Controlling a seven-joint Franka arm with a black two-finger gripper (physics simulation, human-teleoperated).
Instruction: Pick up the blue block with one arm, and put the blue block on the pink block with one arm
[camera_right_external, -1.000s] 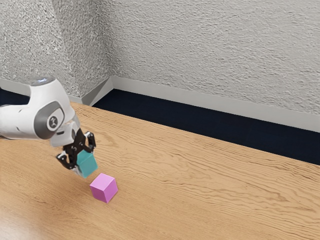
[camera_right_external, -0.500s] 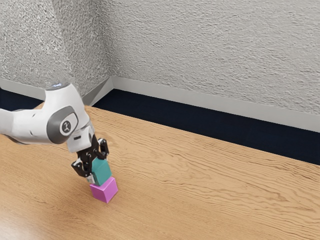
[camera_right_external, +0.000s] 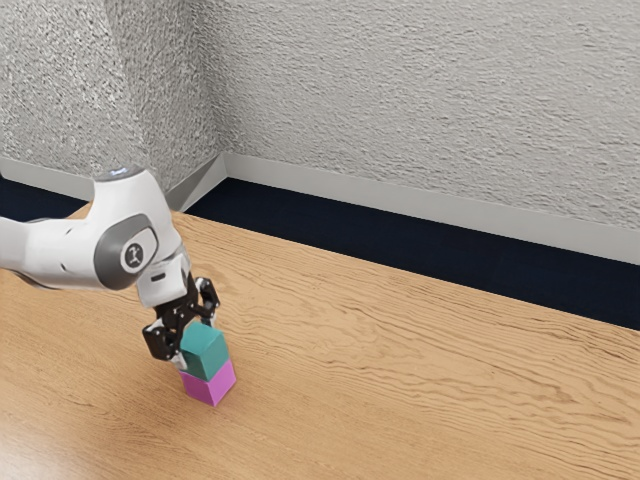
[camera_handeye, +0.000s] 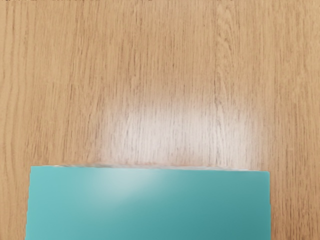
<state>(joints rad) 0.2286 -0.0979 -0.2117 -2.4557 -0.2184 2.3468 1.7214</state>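
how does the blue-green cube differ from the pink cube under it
Colour: the blue-green cube is teal, the pink cube is magenta-pink. Position: the blue-green cube sits on top of the pink cube, while the pink cube rests on the wooden table. Visible faces: the blue-green cube's top shows, but the pink cube's top is covered. Both are plain cubes of about the same size.
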